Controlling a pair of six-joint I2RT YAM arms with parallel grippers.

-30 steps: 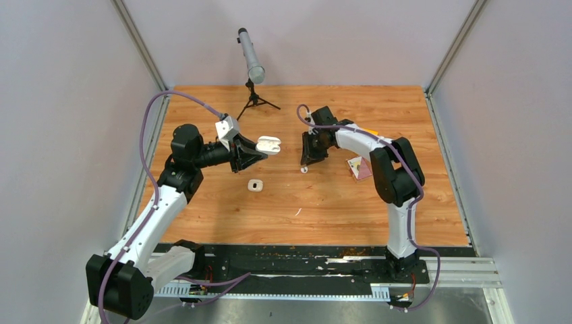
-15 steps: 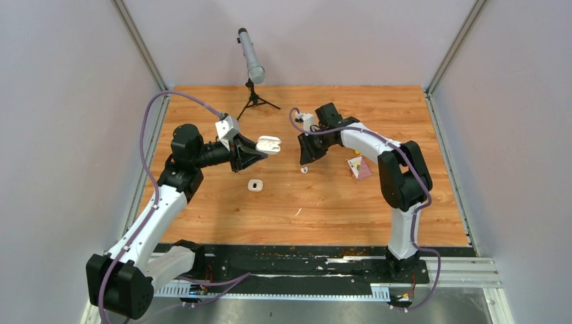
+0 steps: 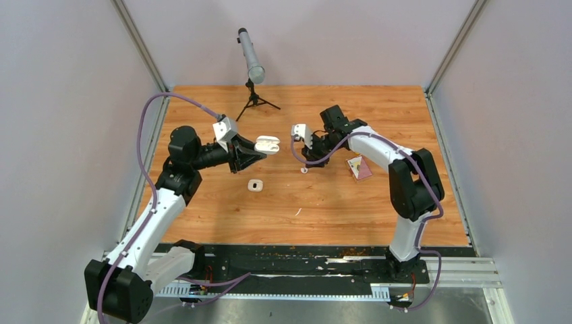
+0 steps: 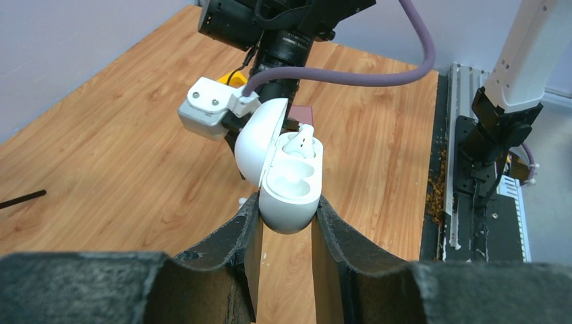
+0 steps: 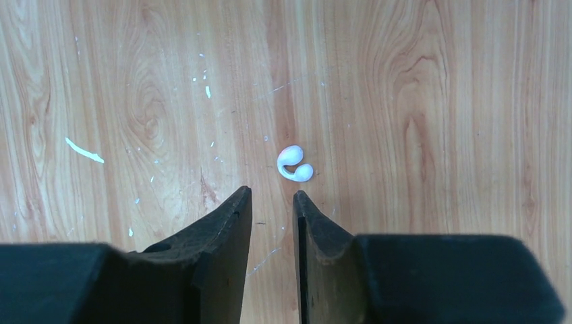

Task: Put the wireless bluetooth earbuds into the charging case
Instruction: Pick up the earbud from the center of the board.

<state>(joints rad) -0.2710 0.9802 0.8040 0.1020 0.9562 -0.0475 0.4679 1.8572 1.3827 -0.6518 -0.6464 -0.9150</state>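
L gripper (image 4: 284, 201) was clamped on the lower body of the charging case (image 4: 291, 189), one finger each side, holding it up off the tabletop (image 3: 324, 202). The lid stood hinged open, at approx 11 o'clock of the body in the L wrist view. A seated earbud (image 4: 300, 142) sat in the far socket, stem up. The near socket showed as a smooth hollow.

R gripper (image 5: 271, 194) hung over the wood w/ fingers drawn close, only a slim gap between them and nothing in it. It pointed down at the boards. The loose earbud (image 5: 295, 164), small, white and curved, lay flat on the wood at approx 1 o'clock of the fingertips, just beyond them, not touching. Whether it was one bud or two pressed together, can't tell. A white sliver (image 5: 84, 150) lay well off at 9 o'clock of the bud.

In the top view the R gripper sat at 3 o'clock of the held case, apart from it. A second case (image 3: 255, 185), shut, lay on the wood at approx 6 o'clock of the held one. A card (image 3: 359, 167) lay at 3 o'clock of the loose bud. A tripod (image 3: 253, 101) w/ a grey tube (image 3: 253, 57) stood at 12 o'clock, near the back edge.
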